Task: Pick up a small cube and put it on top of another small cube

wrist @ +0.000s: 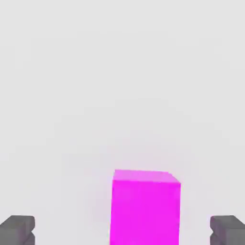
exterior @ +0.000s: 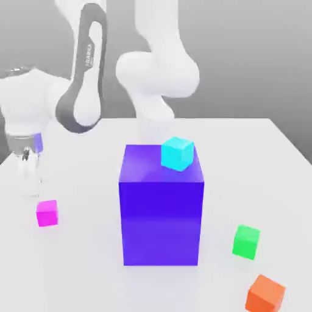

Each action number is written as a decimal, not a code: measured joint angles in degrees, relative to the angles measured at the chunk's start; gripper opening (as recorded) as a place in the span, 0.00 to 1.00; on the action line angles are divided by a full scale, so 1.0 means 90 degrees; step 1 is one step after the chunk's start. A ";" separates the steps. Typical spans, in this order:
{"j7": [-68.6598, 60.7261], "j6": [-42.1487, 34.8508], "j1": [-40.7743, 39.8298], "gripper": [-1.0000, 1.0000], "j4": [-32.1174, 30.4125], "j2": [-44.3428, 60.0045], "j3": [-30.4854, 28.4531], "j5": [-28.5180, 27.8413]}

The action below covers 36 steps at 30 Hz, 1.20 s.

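One magenta cube [wrist: 146,208] sits on the table [exterior: 79,268] just below and slightly ahead of the gripper [wrist: 122,232], whose fingers stand wide apart, empty; the green cube [exterior: 246,241] lies well apart, beyond the blue block [exterior: 161,225].

The small magenta-pink cube [exterior: 47,213] sits flat on the white table at the exterior view's left, well apart from the green cube [exterior: 246,241], right
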 joint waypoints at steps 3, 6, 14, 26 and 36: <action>-0.0458 0.0537 -0.0476 0.50 0.0123 0.0689 0.0638 0.0643; -0.0671 0.1010 -0.0963 0.00 0.0239 0.1268 0.1180 0.0897; -0.0585 0.0870 -0.0873 0.00 0.0201 0.1089 0.1070 0.0794; 0.0596 -0.0273 -0.0040 0.00 0.0323 -0.0703 0.0850 -0.0824; 0.1214 -0.0337 0.1325 0.00 0.1056 -0.1115 0.1713 -0.1587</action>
